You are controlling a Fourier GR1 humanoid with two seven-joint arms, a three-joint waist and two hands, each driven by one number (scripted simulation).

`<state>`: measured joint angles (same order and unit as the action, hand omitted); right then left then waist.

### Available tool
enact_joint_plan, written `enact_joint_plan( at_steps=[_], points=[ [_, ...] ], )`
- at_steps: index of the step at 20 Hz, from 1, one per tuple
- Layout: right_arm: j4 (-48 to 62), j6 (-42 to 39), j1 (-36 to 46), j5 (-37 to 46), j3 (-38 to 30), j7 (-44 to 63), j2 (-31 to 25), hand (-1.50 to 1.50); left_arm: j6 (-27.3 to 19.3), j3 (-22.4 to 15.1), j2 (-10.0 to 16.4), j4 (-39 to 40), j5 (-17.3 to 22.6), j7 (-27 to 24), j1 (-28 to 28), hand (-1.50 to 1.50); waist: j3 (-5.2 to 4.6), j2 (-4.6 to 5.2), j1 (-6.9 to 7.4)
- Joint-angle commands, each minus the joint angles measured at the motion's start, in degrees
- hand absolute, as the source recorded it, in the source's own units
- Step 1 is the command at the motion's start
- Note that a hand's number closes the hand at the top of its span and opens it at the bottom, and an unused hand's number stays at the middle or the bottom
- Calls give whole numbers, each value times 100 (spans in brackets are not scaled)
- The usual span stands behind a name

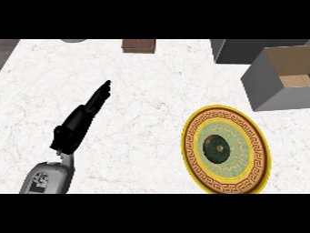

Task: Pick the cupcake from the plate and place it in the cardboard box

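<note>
1. Right now the cupcake (216, 148) sits at the middle of the plate (187, 145), untouched.
2. Left hand (77, 124) is over the worktop (150, 91), fingers straight, holding nothing; right hand is out of view.
3. Best approach: come from above, curl round the cupcake's sides, lift clear of the rim, and carry it to the cardboard box (278, 96) nearby.

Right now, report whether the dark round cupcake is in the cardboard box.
Out: the dark round cupcake sits centred on the gold-rimmed round plate.

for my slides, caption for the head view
Cupcake on its plate, cardboard box beyond it, left hand open nearby.
</note>
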<state>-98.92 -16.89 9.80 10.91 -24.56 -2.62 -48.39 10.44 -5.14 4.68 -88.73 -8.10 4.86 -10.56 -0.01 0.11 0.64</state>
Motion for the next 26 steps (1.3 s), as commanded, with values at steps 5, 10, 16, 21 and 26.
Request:
enact_joint_plan(
  at_steps=[5, 10, 16, 21, 26],
  points=[
    [1366, 716, 1417, 1132, 1050, 100, 335, 150, -14, 41, -31, 378, -124, -280, -73, 0, 0, 9, 22],
    [2827, 1016, 1915, 1718, 1193, -877, 275, 150, -24, -56, -177, 32, -87, 138, -108, 0, 3, 9, 24],
    [3895, 1490, 2594, 2410, 1626, -1039, 691, 150, 178, 221, 14, -168, 141, 369, -294, 0, 3, 10, 27],
    [5157, 1400, 2972, 2308, 1480, -1032, 985, 150, 24, 185, -39, 534, -141, -318, -359, 0, 3, 37, 27],
    [6545, 1284, 3393, 2222, 1338, -1429, 1177, -150, -165, -172, -319, 49, -328, -5, -161, 0, 11, 46, 130]
  ],
)
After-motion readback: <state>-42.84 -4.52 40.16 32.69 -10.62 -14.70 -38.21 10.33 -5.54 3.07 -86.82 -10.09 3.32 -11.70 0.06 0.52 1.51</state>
